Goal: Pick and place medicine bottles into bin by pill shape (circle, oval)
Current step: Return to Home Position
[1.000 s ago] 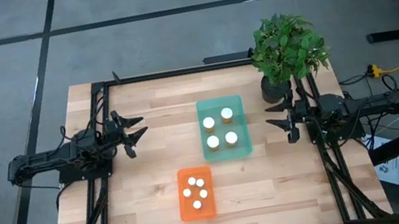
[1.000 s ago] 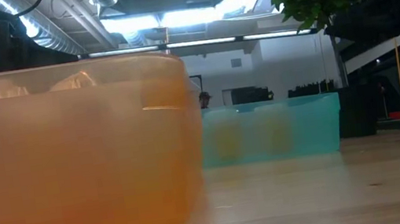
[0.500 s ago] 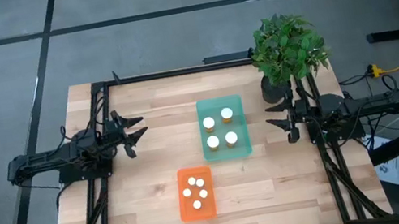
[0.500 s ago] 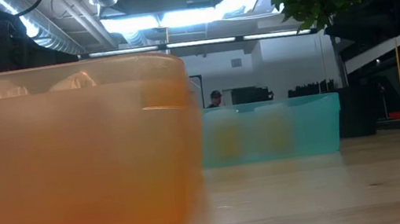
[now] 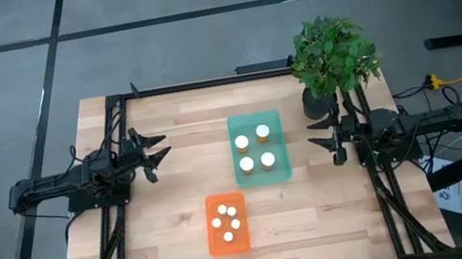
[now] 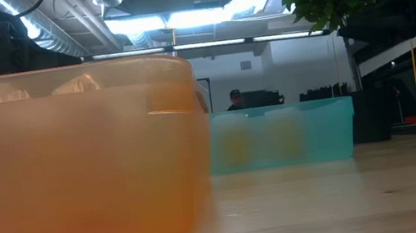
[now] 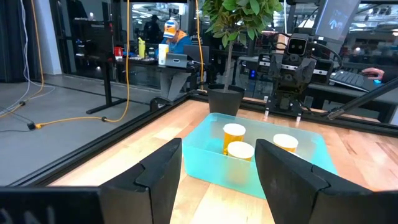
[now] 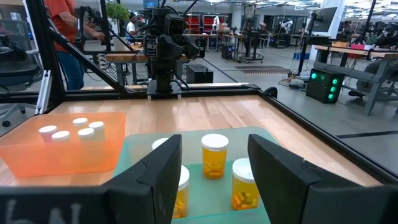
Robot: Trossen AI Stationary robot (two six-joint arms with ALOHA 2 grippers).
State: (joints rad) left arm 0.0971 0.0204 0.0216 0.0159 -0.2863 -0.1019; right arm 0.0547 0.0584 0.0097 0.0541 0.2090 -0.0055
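Table | medicine bottles between jaws, well apart | both jaws released

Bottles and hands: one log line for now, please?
left hand: open, left edge | right hand: open, right edge | orange bin: five small bottles | teal bin: four wide bottles

The high camera looks straight down on the whole pale wooden table. The low camera sits at table-top height, hard against the translucent orange plastic bin, facing level toward the translucent teal plastic bin farther off. The wrist cameras look past the dark two-finger left gripper and right gripper, facing one another across the teal bin, which all four views share.
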